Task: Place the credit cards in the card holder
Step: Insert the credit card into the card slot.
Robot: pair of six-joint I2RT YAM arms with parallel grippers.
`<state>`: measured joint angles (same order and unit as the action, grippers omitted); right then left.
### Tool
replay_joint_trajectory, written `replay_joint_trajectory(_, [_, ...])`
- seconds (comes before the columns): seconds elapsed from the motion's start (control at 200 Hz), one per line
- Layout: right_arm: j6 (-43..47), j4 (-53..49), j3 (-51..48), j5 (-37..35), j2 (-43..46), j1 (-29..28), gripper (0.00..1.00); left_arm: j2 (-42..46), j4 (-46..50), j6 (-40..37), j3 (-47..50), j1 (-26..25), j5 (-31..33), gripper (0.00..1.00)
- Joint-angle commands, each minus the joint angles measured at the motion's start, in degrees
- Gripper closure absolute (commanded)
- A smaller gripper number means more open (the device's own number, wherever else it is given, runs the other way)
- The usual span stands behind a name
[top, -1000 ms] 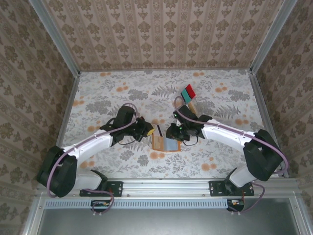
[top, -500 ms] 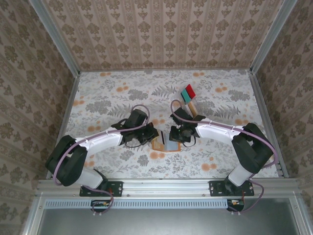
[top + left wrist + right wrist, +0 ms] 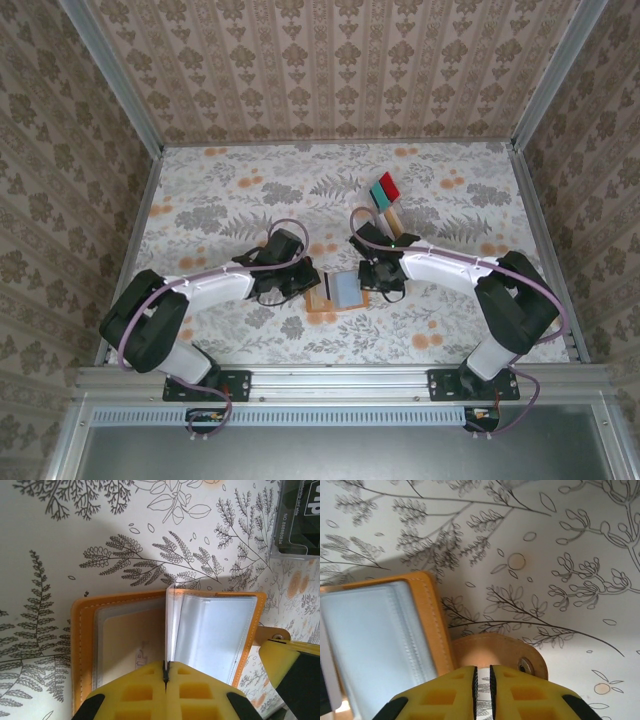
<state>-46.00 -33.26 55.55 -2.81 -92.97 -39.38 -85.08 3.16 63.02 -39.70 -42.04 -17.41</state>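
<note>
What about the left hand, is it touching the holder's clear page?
Touching. The left wrist view shows the left hand shut against the clear page.

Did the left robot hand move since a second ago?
Yes. The left gripper moved down, closer to the card holder, judged against the red and teal cards, which stayed put.

Small orange-tan leather-like folding card holder [image 3: 335,292], lying open and flat near the centre; clear plastic sleeves [image 3: 215,630] inside, one leaf upright along the spine; rounded snap tab [image 3: 495,652] projecting from one cover edge. Thin plastic credit cards well apart, farther back: red card [image 3: 389,185] beside teal card [image 3: 380,192], beige card [image 3: 394,215] partly beneath.
</note>
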Motion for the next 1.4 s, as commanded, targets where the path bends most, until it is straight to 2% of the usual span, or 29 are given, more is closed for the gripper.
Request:
replay_joint_trajectory(0.0, [0.0,0.1,-1.9,-0.6,-0.3,0.4,0.84,0.4,-1.3,-4.6,1.1,-0.6,1.8,1.00])
replay_joint_trajectory(0.535, [-1.3,2.2,-4.5,0.3,-3.1,0.5,0.87,4.2,-20.9,-5.5,8.5,-1.7,-3.2,1.00])
replay_joint_trajectory(0.785, [-1.7,4.0,-5.3,0.6,-3.0,0.5,0.87,2.7,-19.0,-3.1,8.5,-3.1,0.3,1.00])
replay_joint_trajectory(0.96, [-1.7,4.2,-5.5,0.9,-3.1,0.4,0.87,5.0,-17.1,-2.6,9.8,-3.7,3.1,1.00])
replay_joint_trajectory(1.395, [-1.6,4.9,-5.7,1.5,-3.4,0.5,0.87,1.4,-20.5,-0.6,10.0,-4.6,1.9,1.00])
